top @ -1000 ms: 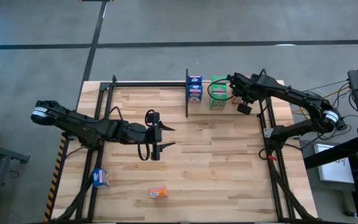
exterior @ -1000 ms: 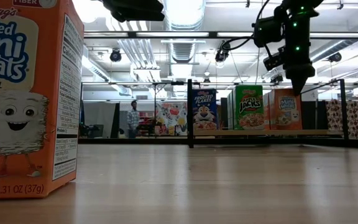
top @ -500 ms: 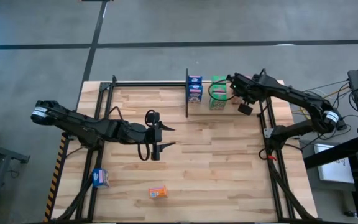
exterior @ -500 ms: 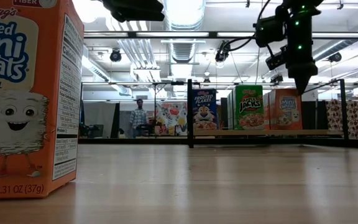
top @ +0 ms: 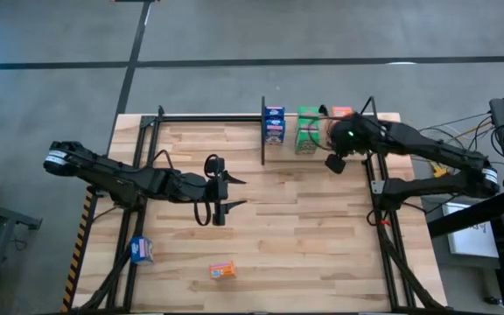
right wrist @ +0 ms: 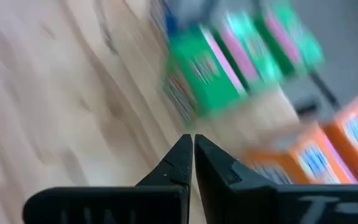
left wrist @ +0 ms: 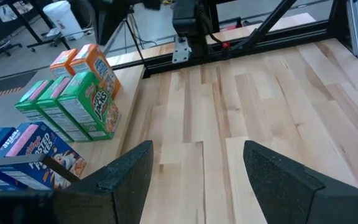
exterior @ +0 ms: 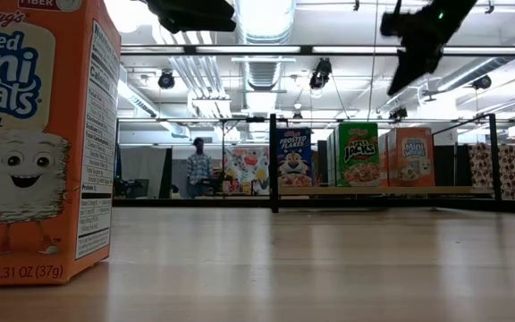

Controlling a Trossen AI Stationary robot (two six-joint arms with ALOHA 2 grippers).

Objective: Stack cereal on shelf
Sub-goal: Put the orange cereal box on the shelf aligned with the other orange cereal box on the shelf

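1. High view: since earlier, right gripper [top: 330, 163] swung off the shelf [top: 322, 140] at upper centre, uncovering orange cereal [top: 342, 113]; left gripper [top: 232, 192] waits mid-table, fingers apart.
2. Low view: glossy cardboard boxes [exterior: 356, 155] line the pale board; planked tabletop [exterior: 293, 268].
3. Right wrist view: tapered fingers [right wrist: 180, 163] pressed together, empty.

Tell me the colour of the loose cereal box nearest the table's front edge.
Orange; the low view shows it best, up close.

Bright, even light from ceiling lamps [exterior: 262, 16] glaring overhead; right wrist view motion-blurred, green cereal boxes [right wrist: 225, 65] smeared; shadows faint.
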